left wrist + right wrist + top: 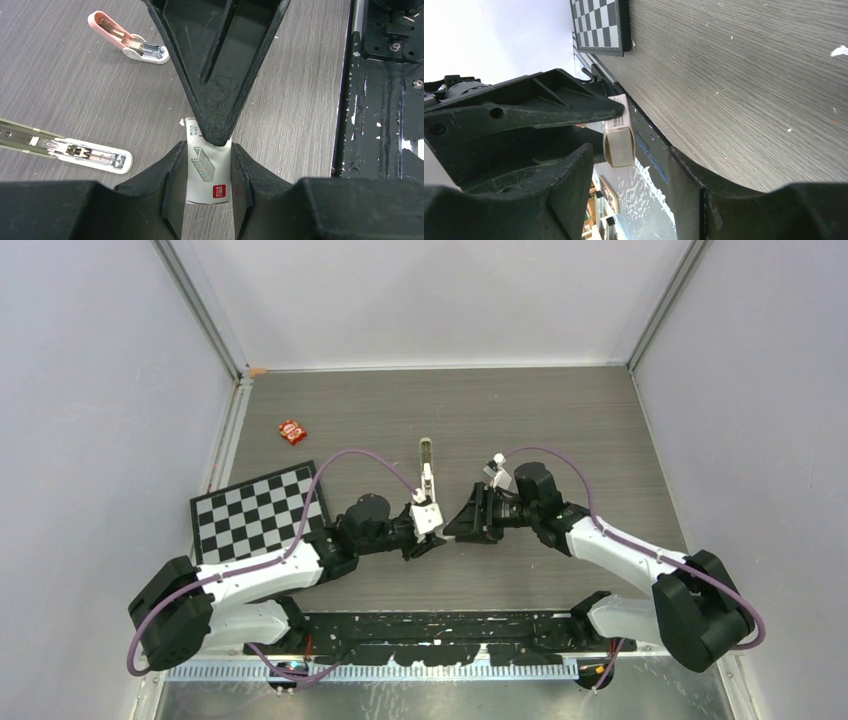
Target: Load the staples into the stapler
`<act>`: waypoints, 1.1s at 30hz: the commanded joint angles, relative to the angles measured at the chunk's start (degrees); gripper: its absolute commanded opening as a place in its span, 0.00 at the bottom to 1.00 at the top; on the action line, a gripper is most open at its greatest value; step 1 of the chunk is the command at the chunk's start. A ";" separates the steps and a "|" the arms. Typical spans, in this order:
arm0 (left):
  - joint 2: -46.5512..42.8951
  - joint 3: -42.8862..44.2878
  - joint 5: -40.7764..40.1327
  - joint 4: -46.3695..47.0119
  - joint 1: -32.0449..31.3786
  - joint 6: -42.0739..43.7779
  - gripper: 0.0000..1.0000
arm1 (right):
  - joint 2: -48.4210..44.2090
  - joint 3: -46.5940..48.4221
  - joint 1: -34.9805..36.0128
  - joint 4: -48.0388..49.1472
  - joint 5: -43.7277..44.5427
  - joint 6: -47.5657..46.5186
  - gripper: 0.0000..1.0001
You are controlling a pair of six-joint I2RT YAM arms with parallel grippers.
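Two tools meet nose to nose low in the centre of the top view. Left tool (pixel 207 162) pinches a small white staple box (pixel 207 172) by its long sides, fingers pressed flat against it; the box looks held clear of the bench (pixel 75 90). Box's long axis runs straight up the left wrist frame, free end aimed at the right tool (pixel 629 152). Right tool is rolled on its side, jaws spread, one finger on each side of that free end. The right wrist view shows a gap on both sides, so no grip there yet. No loose strip of staples shows anywhere; judged to be inside the box. Stapler (pixel 75 152) lies opened on the bench at the left edge of the left wrist frame, well apart from the box, long axis roughly crosswise to the box's, white base toward the tools. In the top view it sits just above the left tool, so the left arm is marginally nearer. Pink stapler (pixel 131 42) rests upper left, farther off. Next move likely turns on the right jaws closing squarely on the box end and drawing along its long axis.
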 commanded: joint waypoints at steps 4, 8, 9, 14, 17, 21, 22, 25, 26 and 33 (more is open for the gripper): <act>0.97 2.21 2.44 4.74 0.00 -0.45 0.33 | 2.31 3.81 1.18 3.61 0.72 0.46 0.51; 1.81 2.67 2.28 4.84 -0.10 -0.53 0.33 | 3.78 3.38 1.15 6.11 -0.26 1.61 0.41; 1.88 2.72 1.95 4.84 -0.02 -0.73 0.33 | 3.93 3.34 1.14 6.55 -0.73 1.72 0.39; 1.01 3.61 -2.63 1.39 0.01 -1.08 0.37 | 2.49 4.30 0.89 1.89 -0.89 -2.17 0.30; -2.72 4.51 -5.49 -5.72 0.01 0.75 0.50 | 0.75 4.90 -0.20 -2.09 -0.91 -5.00 0.29; -8.29 5.11 -7.22 -14.49 0.01 3.05 0.66 | -1.24 4.68 -1.64 -3.39 -2.15 -6.00 0.27; -9.30 5.44 -7.55 -17.09 0.01 3.46 0.69 | -1.56 4.74 -1.69 -3.39 -2.35 -6.01 0.27; -10.97 6.52 -7.25 -22.12 0.01 4.62 0.73 | -2.08 4.74 -1.77 -2.97 -2.59 -5.39 0.27; -10.99 6.89 -7.20 -23.09 0.01 4.85 0.75 | -2.28 4.60 -1.76 -2.26 -2.84 -5.05 0.27; -8.39 8.34 -5.11 -23.10 0.02 5.68 0.78 | -3.14 4.09 -1.77 -1.69 -3.90 -4.00 0.29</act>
